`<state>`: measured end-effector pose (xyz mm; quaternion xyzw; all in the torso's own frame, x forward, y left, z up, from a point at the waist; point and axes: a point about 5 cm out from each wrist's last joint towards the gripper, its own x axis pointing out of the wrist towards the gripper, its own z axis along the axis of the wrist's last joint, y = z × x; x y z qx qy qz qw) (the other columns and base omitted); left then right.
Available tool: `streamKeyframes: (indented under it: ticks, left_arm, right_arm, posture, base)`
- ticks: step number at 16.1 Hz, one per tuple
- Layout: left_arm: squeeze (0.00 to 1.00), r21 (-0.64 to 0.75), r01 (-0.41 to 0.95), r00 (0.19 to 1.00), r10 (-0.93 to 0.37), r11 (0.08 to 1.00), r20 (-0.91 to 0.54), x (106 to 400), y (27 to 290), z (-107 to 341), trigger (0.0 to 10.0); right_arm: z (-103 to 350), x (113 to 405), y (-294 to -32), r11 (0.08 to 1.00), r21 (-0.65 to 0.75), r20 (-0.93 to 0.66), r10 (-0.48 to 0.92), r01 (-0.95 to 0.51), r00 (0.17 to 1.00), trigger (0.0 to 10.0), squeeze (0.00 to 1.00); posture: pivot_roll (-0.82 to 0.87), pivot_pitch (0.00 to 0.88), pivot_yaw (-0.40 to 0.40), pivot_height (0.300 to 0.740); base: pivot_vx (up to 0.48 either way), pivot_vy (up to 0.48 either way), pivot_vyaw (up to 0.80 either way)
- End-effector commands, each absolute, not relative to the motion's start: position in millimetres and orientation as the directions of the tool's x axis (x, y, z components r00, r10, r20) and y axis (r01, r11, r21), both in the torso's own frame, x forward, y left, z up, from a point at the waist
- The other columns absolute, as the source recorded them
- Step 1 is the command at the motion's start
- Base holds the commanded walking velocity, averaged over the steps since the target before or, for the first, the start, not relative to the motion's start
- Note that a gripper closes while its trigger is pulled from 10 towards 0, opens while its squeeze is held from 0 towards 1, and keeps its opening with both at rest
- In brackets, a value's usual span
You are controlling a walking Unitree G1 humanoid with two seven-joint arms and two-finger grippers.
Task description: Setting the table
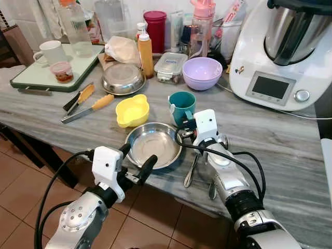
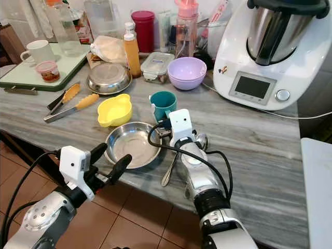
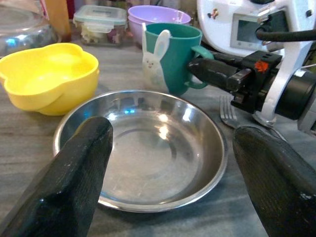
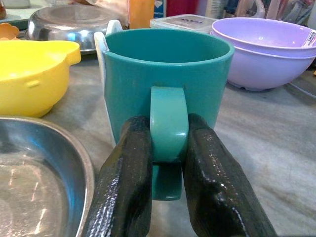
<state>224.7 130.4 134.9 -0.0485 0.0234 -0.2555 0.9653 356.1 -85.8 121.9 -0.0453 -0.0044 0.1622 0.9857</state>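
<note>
A: How is the light?

B: Bright and even, soft daylight tone. The grey marble table (image 1: 270, 140) shows only faint, short shadows under the dishes.

A: Any glare?

B: Small highlights on the steel plate (image 3: 148, 148), bluish and white, and a sheen on the white kitchen machine (image 1: 282, 52). The 2 black fingers (image 4: 126, 177) of the right gripper (image 4: 168, 143) gleam wetly.

A: Sharpness?

B: The 2 head views are crisp, with no motion blur. In the left wrist view the near fingers (image 3: 74, 182) are soft and oversized, and the background blurs slightly. Wide-angle bending shows towards the edges.
</note>
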Motion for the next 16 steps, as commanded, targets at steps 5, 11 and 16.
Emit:
streamKeyframes:
  ticks: [5, 11, 16]
  left_arm:
    - [0.0, -0.105, 0.457, 0.886, -0.462, 0.883, -0.033, 231.4, 131.0, 131.0, 10.0]
    - [0.0, -0.091, 0.382, 0.923, -0.384, 0.92, 0.001, 243.3, 131.9, 132.6, 10.0]
    - [0.0, -0.086, 0.364, 0.931, -0.364, 0.927, 0.022, 249.9, 125.2, 132.4, 10.0]
  right_arm:
    - [121.9, 354.4, -83.6, 0.946, -0.096, 0.004, 0.31, -0.309, 0.951, 10.0, 1.0]
    - [124.8, 356.9, -86.0, 0.949, -0.11, 0.011, 0.3, -0.297, 0.954, 10.0, 0.0]
    - [121.0, 358.1, -75.2, 0.934, -0.09, -0.031, 0.344, -0.345, 0.938, 10.0, 0.0]
  posture:
    - [-0.11, 0.002, 0.049, 0.74]
    - [-0.12, 0.0, 0.047, 0.74]
    - [-0.12, 0.0, 0.046, 0.74]
  base:
    - [0.0, 0.0, 0.0]
    - [0.0, 0.0, 0.0]
    - [0.0, 0.0, 0.0]
